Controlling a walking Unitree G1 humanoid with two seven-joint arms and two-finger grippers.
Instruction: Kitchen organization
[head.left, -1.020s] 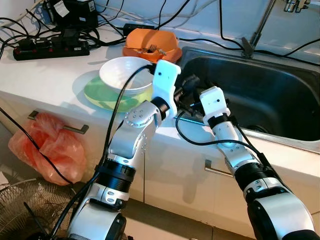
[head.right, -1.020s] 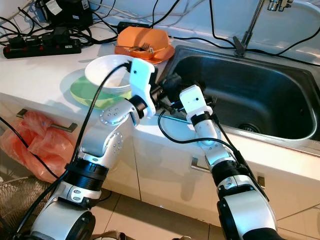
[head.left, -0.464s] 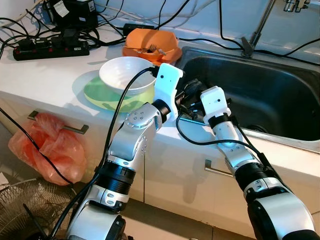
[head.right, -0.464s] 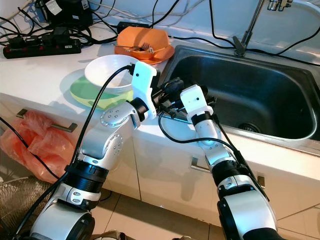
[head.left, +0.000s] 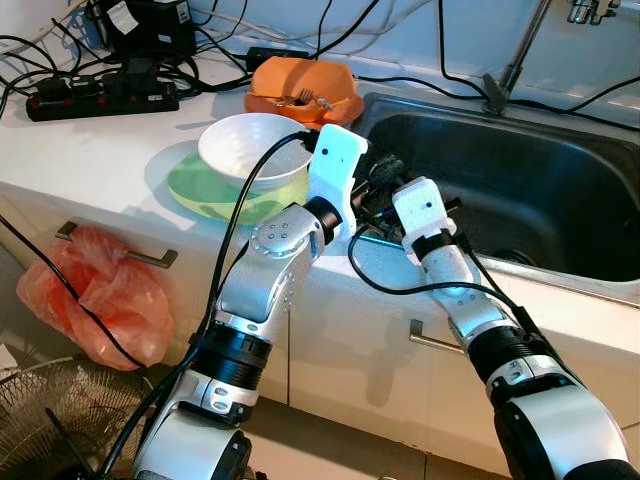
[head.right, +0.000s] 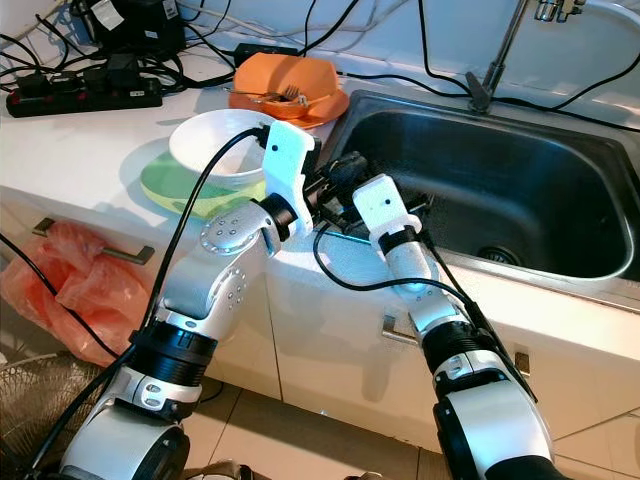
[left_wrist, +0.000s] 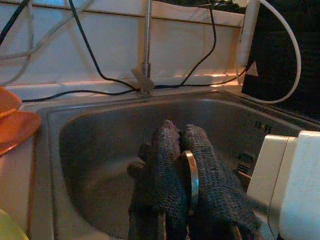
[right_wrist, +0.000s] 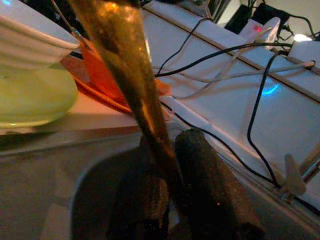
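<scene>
Both hands pinch one metal utensil (left_wrist: 190, 175) at the sink (head.left: 560, 200) edge (bowl (head.left: 255, 150) and plates beside)

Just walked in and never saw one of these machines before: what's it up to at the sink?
The robot stands at the kitchen counter with both arms reaching over the near-left corner of the steel sink. The left claw is shut on a thin metal utensil, and the right claw grips a shiny utensil handle too; whether it's the same piece, I can't tell. Beside them on the counter sit a white bowl on a green plate, and an orange dish behind.
</scene>
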